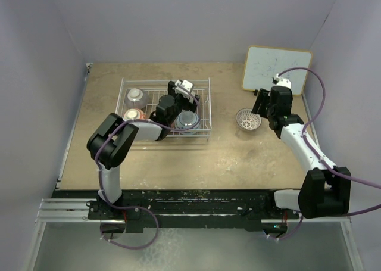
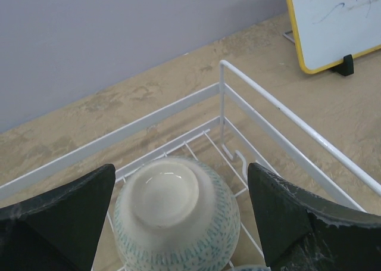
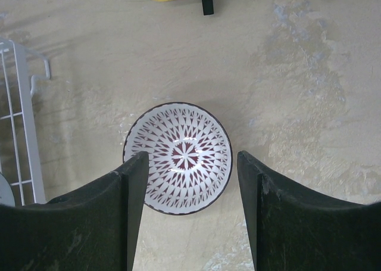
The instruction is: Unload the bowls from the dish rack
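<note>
Top external view: a shallow white wire-grid dish rack sits on the brown tabletop. In its left end lie a grey-white ceramic bowl and an orange-and-white ceramic bowl. A blue-grey bowl lies at its near right. The left pincer hangs over the rack's right half. The right pincer hangs right of the rack, above a round patterned bowl.

Left wrist view: the left pincer is spread wide. Between its fingers an upturned cream bowl with teal speckles rests in the rack's corner. No contact is visible.

Right wrist view: the right pincer is partly open. The patterned bowl, white with dark red petals, stands upright on the tabletop, outside the rack.
</note>
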Robot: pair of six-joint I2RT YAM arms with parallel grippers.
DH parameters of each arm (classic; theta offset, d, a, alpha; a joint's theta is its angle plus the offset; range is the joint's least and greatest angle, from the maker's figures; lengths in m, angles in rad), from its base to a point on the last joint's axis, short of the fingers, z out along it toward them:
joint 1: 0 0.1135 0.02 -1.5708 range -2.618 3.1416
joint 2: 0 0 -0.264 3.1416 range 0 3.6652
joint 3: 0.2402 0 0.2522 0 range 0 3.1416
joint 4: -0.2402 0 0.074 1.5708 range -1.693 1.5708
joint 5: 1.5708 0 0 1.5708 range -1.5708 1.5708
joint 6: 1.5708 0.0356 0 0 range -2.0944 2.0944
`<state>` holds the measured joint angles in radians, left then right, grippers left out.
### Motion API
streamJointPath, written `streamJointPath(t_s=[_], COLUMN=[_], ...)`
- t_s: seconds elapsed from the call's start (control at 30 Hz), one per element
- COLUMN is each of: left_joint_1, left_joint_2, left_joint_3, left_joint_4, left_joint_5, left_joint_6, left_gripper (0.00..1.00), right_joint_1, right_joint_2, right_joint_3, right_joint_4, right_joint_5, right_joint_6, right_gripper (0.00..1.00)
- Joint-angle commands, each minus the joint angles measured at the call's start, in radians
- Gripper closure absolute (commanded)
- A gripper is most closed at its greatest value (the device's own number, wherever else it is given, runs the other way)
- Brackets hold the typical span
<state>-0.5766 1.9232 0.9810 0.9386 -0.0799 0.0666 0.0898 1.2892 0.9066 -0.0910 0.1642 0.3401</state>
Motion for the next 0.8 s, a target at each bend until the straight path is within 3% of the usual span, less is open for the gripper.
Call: streamJointPath(t_s=[0.0, 0.27, 0.77], left_joint_1=[0.020, 0.066, 0.072], left_joint_2=[0.022, 0.028, 0.088], left_joint_3=[0.065, 0.065, 0.063], left_joint_4=[0.094, 0.049, 0.012], left_joint_5=[0.008, 0.033, 0.073], left_joint_6=[-0.011, -0.105, -0.125], left_gripper=[0.08, 0.09, 0.09], right_joint_1=[0.002, 0.002, 0.002], right_joint_2=[0.004, 0.004, 0.038], right_joint_3=[-0.008, -0.011, -0.002], right_joint_4=[0.036, 0.042, 0.048], right_joint_5=[0.010, 0.005, -0.007], right_joint_6=[-0.016, -0.022, -0.018], right_gripper=[0.36, 0.36, 0.36])
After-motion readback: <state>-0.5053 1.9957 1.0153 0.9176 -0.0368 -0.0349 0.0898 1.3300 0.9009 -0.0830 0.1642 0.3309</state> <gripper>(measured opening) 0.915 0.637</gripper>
